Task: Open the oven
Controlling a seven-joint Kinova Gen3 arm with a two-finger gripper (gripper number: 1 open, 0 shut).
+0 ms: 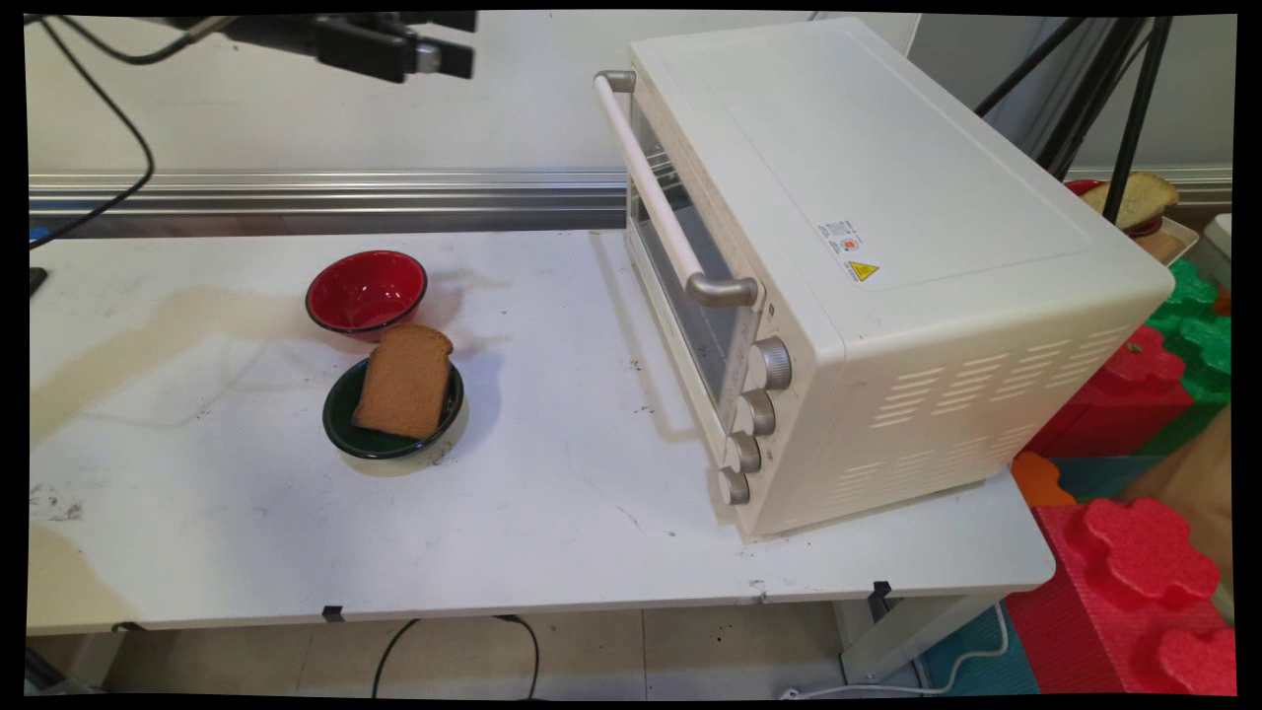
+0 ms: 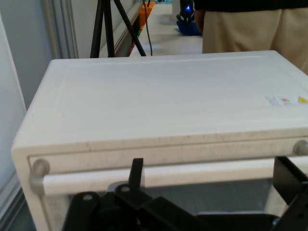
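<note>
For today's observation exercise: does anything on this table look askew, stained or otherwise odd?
Yes. The slice of bread is too big for its dark green bowl and leans tilted over the rim. A brownish shadow runs across the table left of the red bowl. The toaster oven sits at an angle.

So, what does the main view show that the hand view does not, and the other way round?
Only the main view shows the white table, the red bowl, the slice of bread lying in the green bowl, the oven's four knobs, and the foam blocks on the right. Only the hand view shows a person in beige trousers standing behind the oven. Both show the cream toaster oven with its door shut, its handle bar, the black tripod, and the open gripper.
</note>
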